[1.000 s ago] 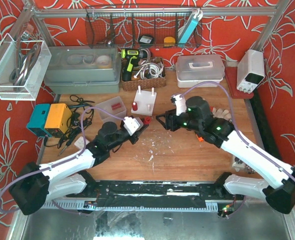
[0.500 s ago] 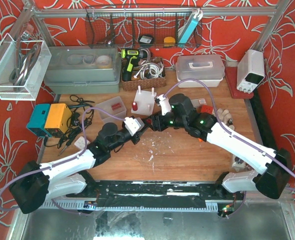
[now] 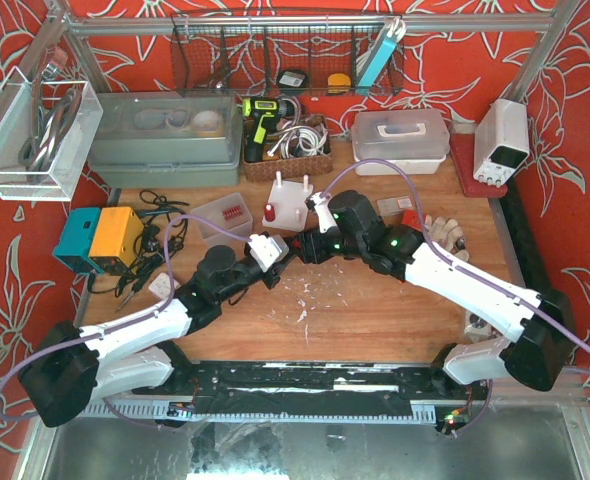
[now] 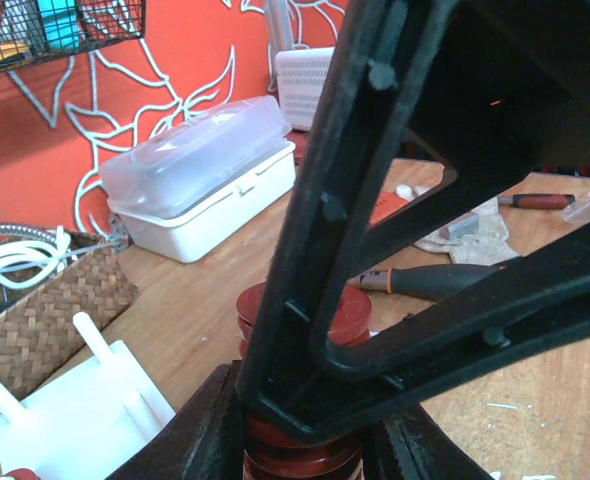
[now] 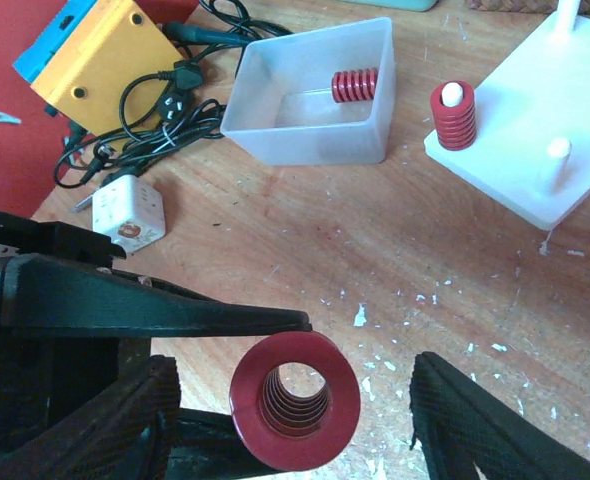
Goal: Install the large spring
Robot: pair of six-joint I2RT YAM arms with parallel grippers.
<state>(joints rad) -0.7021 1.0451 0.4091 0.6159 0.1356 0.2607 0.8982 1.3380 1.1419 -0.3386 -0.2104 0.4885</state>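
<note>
Step looks like a handover of the large spring [image 5: 295, 402] in mid-air over the wooden surface [image 5: 455, 290], from left arm to right arm.

Left jaws: narrow, clamped on the spring's coils. The left wrist view shows the spring [image 4: 350, 315] pinched low between them.

Right jaws: wide, one pad either side of the spring, with a gap on both sides and not touching it. The spring sits roughly centred between them, its open end facing the right wrist camera. One thin black finger of the left jaws crosses just above it.

To do it well:
- close the right jaws square on the coil sides, clear of the left fingers
- grip firmly but not so hard the coils buckle
- left jaws should release only once the right grip is firm
- keep the bore unblocked, since it probably has to drop over a bare peg [image 5: 558, 152]

That peg stands on the white peg board [image 5: 520, 190], well apart from the spring. A small red spring [image 5: 453, 115] already sits on another peg there.
</note>
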